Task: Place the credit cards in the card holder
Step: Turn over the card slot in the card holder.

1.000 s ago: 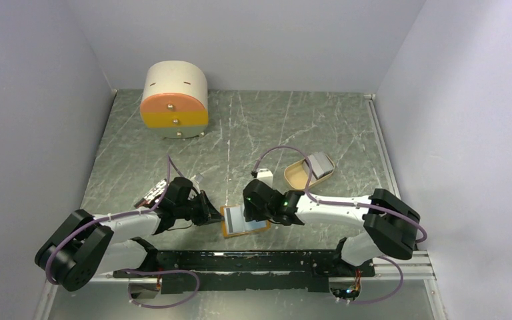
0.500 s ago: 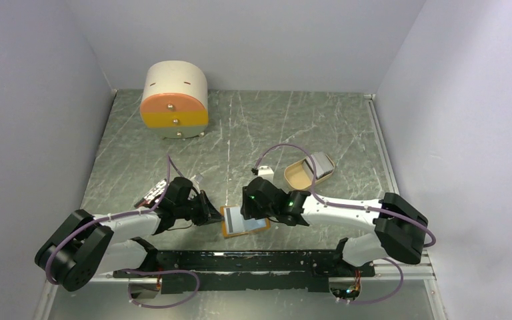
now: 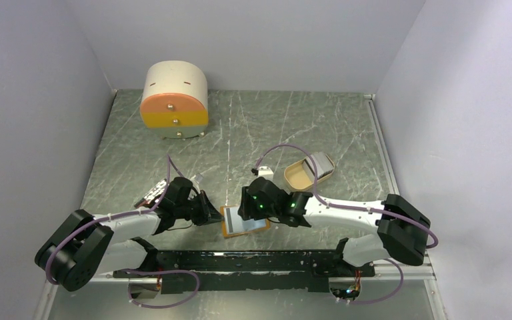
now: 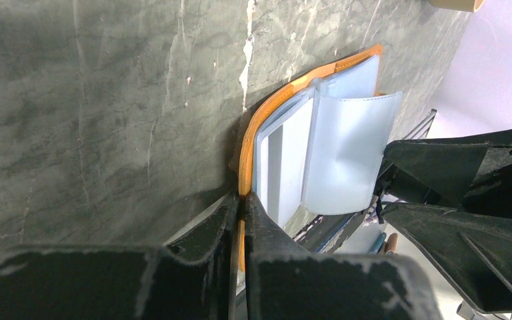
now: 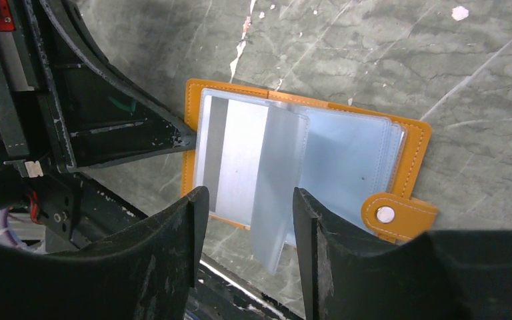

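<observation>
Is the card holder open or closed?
Open. The card holder lies spread on the table, its pale blue sleeves showing, its snap tab unfastened.

Soft, even light from above, and the top view is sharp all over. Left wrist shot: the left fingers [image 4: 200,267] are blurry, there's a dark shadow along the orange edge of the holder [image 4: 333,153], and the wall [image 4: 500,60] beyond the holder is washed out. Right wrist: right fingers [image 5: 167,267] soft, holder crisp.
</observation>
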`<move>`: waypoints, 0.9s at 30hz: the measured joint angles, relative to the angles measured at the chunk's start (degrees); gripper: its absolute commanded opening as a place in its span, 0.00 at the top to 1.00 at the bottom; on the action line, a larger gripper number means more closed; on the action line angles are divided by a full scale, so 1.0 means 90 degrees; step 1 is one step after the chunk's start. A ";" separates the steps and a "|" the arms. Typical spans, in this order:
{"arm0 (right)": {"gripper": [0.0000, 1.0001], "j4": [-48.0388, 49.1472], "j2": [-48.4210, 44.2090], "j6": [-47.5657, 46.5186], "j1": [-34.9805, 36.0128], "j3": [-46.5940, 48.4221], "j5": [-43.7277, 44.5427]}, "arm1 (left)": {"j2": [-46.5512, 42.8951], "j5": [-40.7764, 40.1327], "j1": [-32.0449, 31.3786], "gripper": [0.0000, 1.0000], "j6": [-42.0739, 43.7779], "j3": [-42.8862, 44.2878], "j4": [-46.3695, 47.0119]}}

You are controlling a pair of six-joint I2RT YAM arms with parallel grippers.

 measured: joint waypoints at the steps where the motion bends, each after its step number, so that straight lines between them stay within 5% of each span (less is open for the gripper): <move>1: 0.47 0.0027 -0.0010 0.0010 0.0000 -0.0017 -0.0027 | 0.0000 0.0000 0.0000 0.91 0.0000 0.0000 0.0000; 10: 0.45 0.0580 -0.0075 0.0070 0.0000 -0.0245 -0.0396 | 0.0000 -0.0002 0.0000 0.91 0.0000 0.0000 0.0000; 27: 0.30 0.2261 0.0301 0.0197 -0.0134 -0.0656 -0.1384 | -0.0015 0.0355 0.0034 0.75 -0.0338 -0.0114 0.0537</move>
